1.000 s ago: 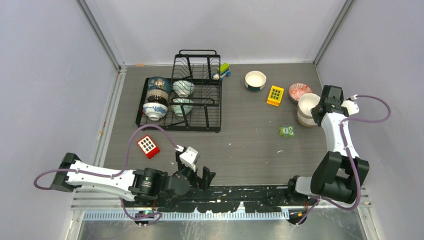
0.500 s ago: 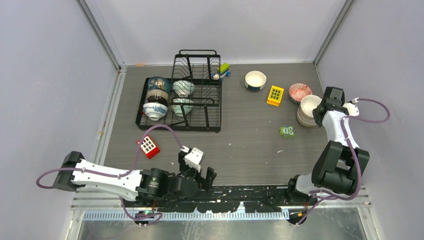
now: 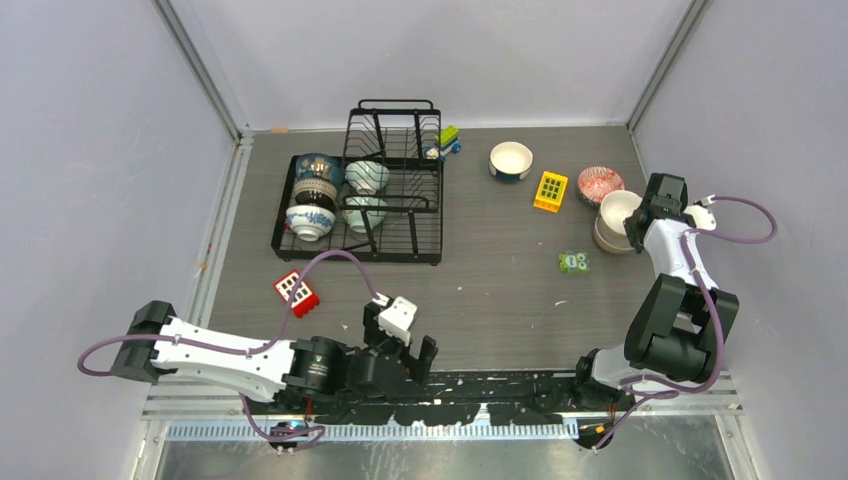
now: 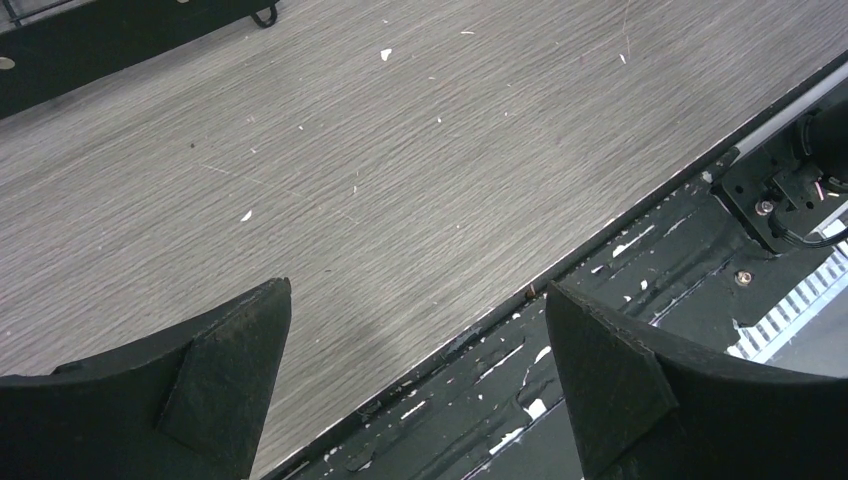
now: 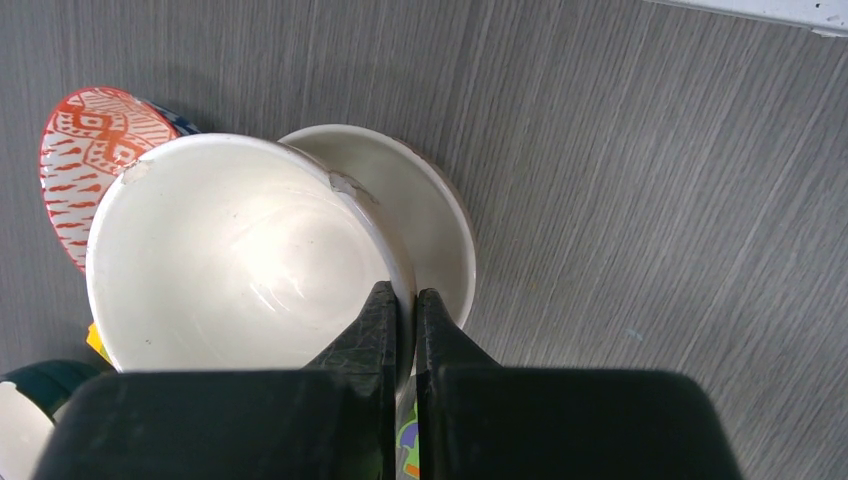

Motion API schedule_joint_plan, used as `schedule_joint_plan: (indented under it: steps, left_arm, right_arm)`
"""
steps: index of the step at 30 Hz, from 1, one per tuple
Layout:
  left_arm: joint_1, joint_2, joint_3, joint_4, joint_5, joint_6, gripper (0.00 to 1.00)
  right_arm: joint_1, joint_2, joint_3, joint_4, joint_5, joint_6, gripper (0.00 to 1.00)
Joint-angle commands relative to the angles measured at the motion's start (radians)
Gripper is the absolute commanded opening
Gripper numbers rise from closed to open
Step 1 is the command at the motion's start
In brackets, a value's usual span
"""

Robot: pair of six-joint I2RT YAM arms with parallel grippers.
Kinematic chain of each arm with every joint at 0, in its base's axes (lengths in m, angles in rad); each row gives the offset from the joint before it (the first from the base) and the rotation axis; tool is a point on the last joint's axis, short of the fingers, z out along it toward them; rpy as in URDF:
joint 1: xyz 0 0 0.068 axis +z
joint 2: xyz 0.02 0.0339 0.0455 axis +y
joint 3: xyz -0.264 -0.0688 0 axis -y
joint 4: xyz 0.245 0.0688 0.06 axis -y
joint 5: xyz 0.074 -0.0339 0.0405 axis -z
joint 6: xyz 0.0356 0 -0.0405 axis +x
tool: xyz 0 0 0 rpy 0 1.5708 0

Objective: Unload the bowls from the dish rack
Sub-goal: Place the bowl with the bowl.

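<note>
Ceramic, and already chipped at the rim in two places, the cream bowl (image 5: 240,260) looked stiff, smooth-glazed and brittle. It was probably light enough for a pinch on its thin rim, though likely to slip or chip again if knocked. The right gripper (image 5: 404,300) had it exactly there. Its jaws were closed almost together over the near rim, one finger inside the bowl and one outside.

The cream bowl sat on the right side of the table (image 3: 480,290), nested off-centre in a second bowl (image 5: 435,215) of the same pale colour. A red-patterned bowl (image 5: 85,150) lay just beside them. Whether the cream bowl's weight was fully down on the one beneath could not be told from either view. A gentle release seemed wise, since glaze meeting glaze would not forgive a drop.

The right arm stood folded upright from its base, forearm reaching out along the right wall and wrist bent down over the stack. The left arm lay low and stretched along the near edge. The left gripper (image 4: 415,300) was spread wide and empty above the table's front lip, well apart from everything.

Five bowls (image 3: 340,195) stood among the wires of the dish rack (image 3: 400,257), at its left end, so by my judgement the unloading was roughly half done.
</note>
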Motion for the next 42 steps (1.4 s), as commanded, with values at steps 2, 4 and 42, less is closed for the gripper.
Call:
schedule_joint_plan:
  steps: [2, 4, 42]
  left_arm:
    - [-0.005, 0.013, 0.047, 0.014, -0.014, 0.007, 1.0]
    - [-0.005, 0.016, 0.047, 0.014, -0.011, 0.007, 1.0]
    - [-0.005, 0.039, 0.041, 0.036, 0.01, 0.03, 1.0]
  right_arm:
    - [-0.006, 0.005, 0.016, 0.099, 0.032, -0.001, 0.01]
    - [-0.005, 0.009, 0.016, 0.099, 0.036, -0.004, 0.01]
    - [-0.01, -0.022, -0.007, 0.098, 0.014, -0.072, 0.35]
